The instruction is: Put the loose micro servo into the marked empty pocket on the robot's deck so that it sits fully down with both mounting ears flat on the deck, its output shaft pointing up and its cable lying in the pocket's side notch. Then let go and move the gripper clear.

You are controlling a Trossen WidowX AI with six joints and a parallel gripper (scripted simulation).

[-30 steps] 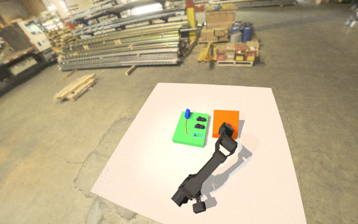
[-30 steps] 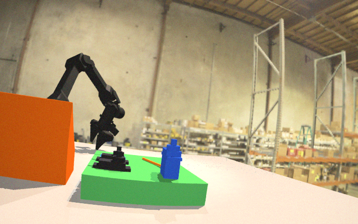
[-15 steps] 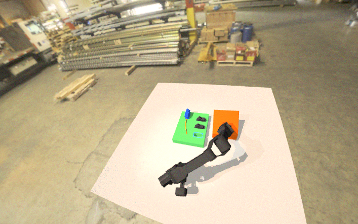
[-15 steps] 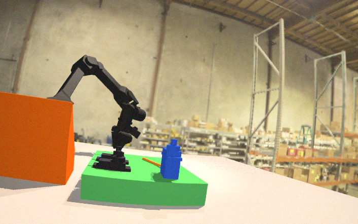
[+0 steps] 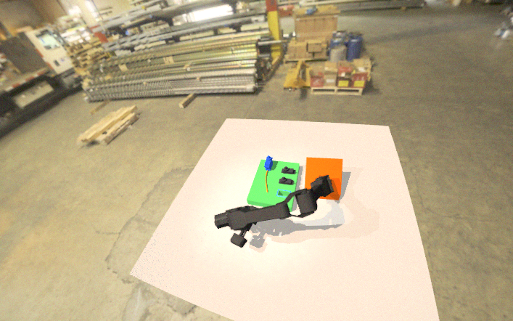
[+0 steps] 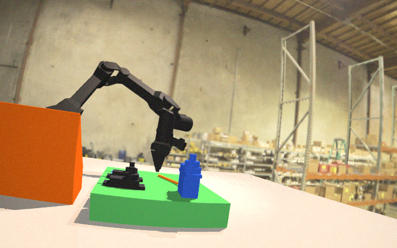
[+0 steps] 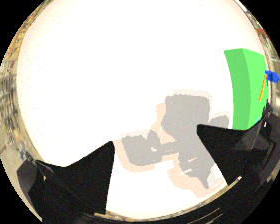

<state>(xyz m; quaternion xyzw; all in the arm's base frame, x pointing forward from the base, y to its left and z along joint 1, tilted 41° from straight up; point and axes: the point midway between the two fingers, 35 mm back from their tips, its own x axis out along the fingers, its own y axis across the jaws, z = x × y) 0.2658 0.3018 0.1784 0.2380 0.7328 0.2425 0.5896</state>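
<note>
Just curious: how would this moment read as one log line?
gripper: open, empty | blue servo: upright on green deck, ungrasped | pocket: empty

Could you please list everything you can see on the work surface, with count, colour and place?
Mat: one, white, on the concrete floor.
Deck: one, green, mid-mat.
Micro servo: one, blue, upright on the deck's far corner from the arm's base, outside any pocket.
Cable: one, orange, lying on the deck from the servo.
Mounted servos: two, black, on the deck.
Marked pocket: one, cyan outline, empty, near deck corner.
Block: one, orange, beside the deck.
Arm: one, black, reaching across the deck's near end.
End effector: one, black, open, empty.
</note>
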